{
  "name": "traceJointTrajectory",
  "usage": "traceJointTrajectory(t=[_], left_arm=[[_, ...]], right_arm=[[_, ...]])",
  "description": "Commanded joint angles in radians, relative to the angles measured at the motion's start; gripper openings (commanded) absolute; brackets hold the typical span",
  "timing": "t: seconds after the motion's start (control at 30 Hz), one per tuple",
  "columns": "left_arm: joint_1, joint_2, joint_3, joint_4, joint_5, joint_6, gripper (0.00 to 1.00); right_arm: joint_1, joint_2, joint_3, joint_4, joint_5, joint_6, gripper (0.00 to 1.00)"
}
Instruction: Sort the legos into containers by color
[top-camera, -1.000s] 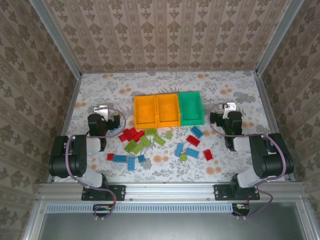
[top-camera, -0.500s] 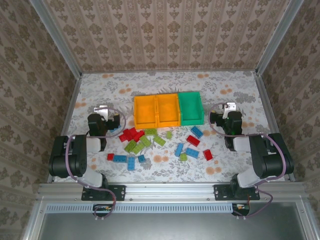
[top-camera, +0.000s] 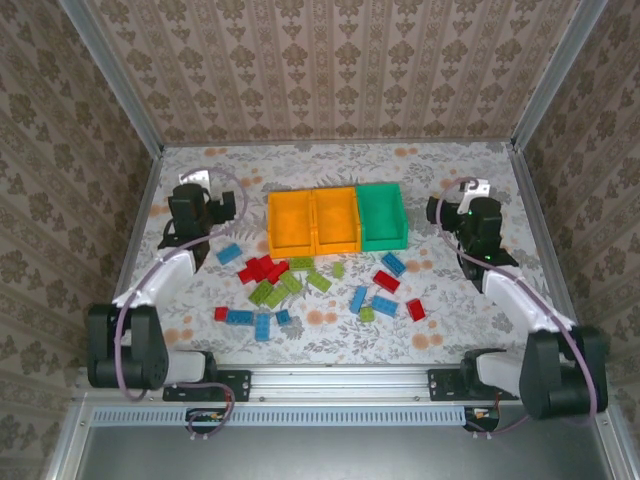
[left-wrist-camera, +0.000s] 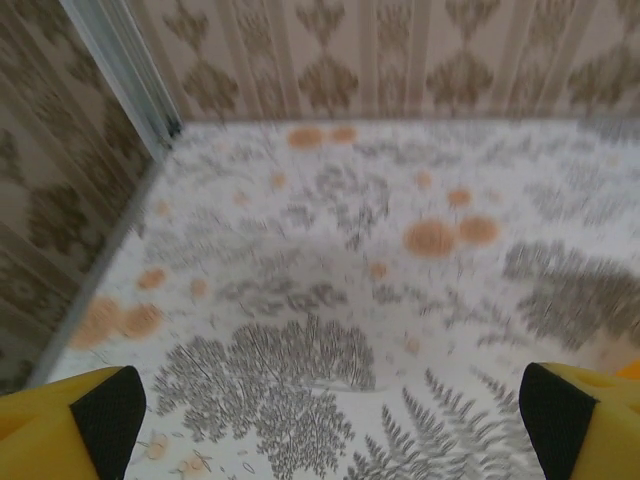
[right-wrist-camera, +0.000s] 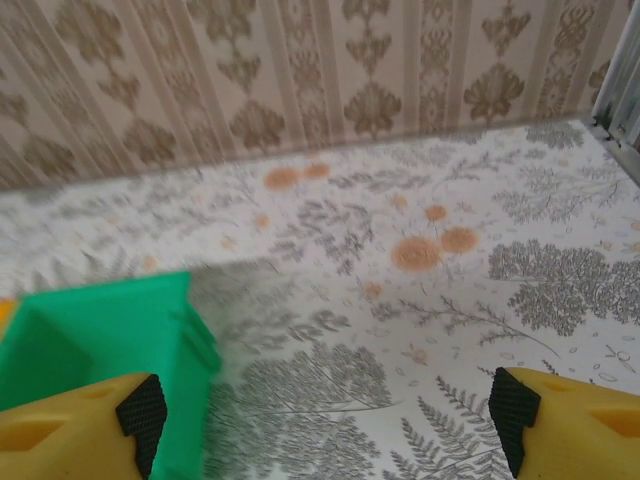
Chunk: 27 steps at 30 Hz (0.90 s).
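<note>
Left pincer (top-camera: 192, 205): spread wide, with bare floral table (left-wrist-camera: 330, 260) showing between its fingers (left-wrist-camera: 98, 412). Legos (top-camera: 300, 282) lie loose on the table behind it and off to its right. Nearest one is a single blue brick (top-camera: 229, 253), behind-right, apart from the pincer. Containers (top-camera: 313, 193) sit in a row to its right, near but not touching. The orange bin (top-camera: 290, 222) is the closest end.

Right pincer (top-camera: 470, 212): also spread wide. Green bin (right-wrist-camera: 100, 320) is just ahead-left of it, corner close to the left finger (right-wrist-camera: 130, 412); top view shows a gap between them. Legos are behind it and to its left. Closest are a blue brick (top-camera: 392, 263) and a red brick (top-camera: 386, 281), both well clear of the fingers.
</note>
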Motion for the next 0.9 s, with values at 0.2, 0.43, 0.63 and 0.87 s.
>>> traceJointTrajectory(t=[0.2, 0.43, 0.63, 0.87], left_arm=[[-0.104, -0.112, -0.034, -0.424, -0.145, -0.299, 1.0], [-0.109, -0.09, -0.062, -0.476, -0.109, -0.374, 1.0], [-0.091, -0.088, -0.074, -0.493, -0.08, -0.402, 1.0], [-0.043, -0.096, -0.097, -0.483, -0.009, -0.422, 1.0]], right_arm=[[0.045, -0.077, 0.038, -0.489, -0.12, 0.197, 0.79], [0.164, 0.04, 0.052, -0.57, -0.173, 0.263, 0.78], [0.312, 0.181, 0.102, -0.59, -0.099, 0.157, 0.77], [0.349, 0.31, 0.167, -0.609, -0.047, 0.124, 0.77]])
